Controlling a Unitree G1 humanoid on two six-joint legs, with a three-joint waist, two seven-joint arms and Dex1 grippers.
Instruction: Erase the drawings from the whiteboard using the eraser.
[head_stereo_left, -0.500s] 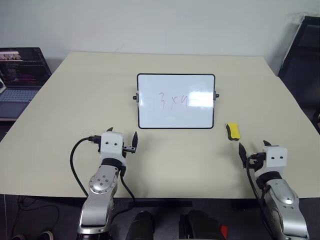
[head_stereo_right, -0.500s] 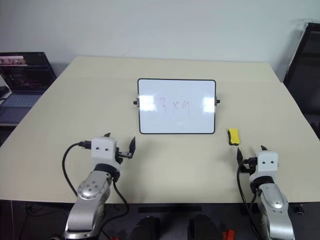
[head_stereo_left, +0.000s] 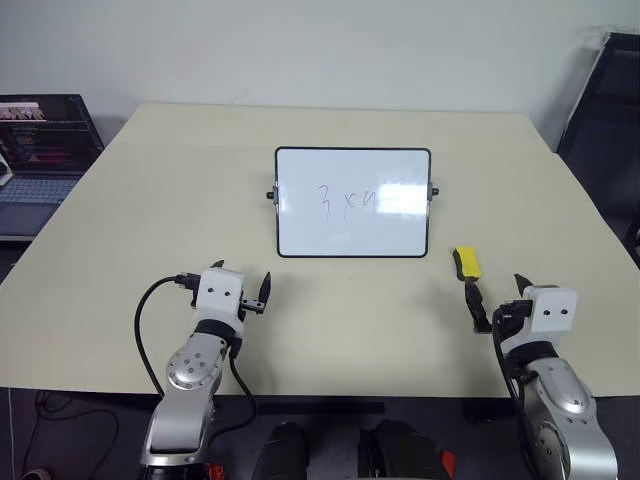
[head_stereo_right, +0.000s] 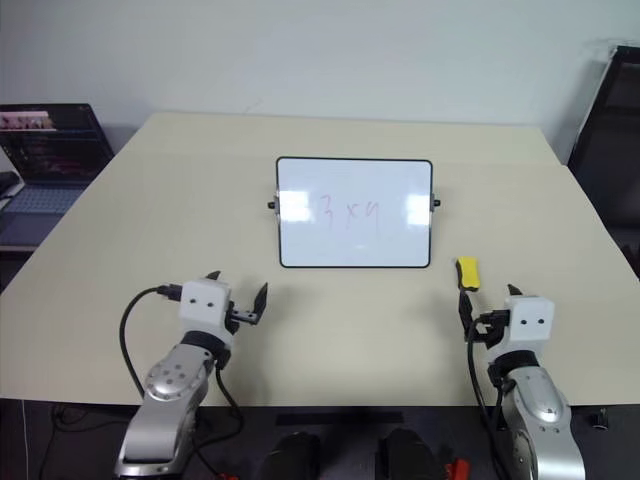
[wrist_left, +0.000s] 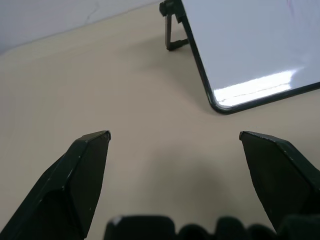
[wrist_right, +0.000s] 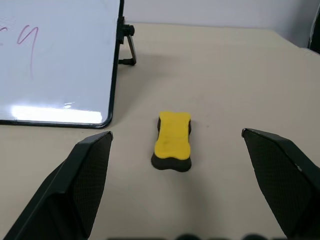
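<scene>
The whiteboard (head_stereo_left: 352, 203) stands propped on the beige table (head_stereo_left: 150, 200), black-framed, with knobs on its short sides. The drawings (head_stereo_left: 347, 202), thin reddish marks reading "3 x 4", sit mid-board. The yellow eraser (head_stereo_left: 465, 262) with a dark underside lies flat just off the board's near right corner. My right gripper (head_stereo_left: 497, 292) is open, a short way on my side of the eraser; in the right wrist view the eraser (wrist_right: 173, 140) lies ahead between the spread fingers (wrist_right: 85, 180), untouched. My left gripper (head_stereo_left: 241, 278) is open and empty, short of the board's near left corner (wrist_left: 220, 107).
A laptop (head_stereo_left: 40, 150) sits on a low surface off the table's left side. A dark chair or stand (head_stereo_left: 610, 100) is at the far right. The table's near edge (head_stereo_left: 350, 393) runs just under both wrists. A black cable (head_stereo_left: 148, 330) loops by the left arm.
My right gripper has edged slightly forward and left toward the eraser. My left gripper has drawn back a little toward me. Board and eraser have not moved.
</scene>
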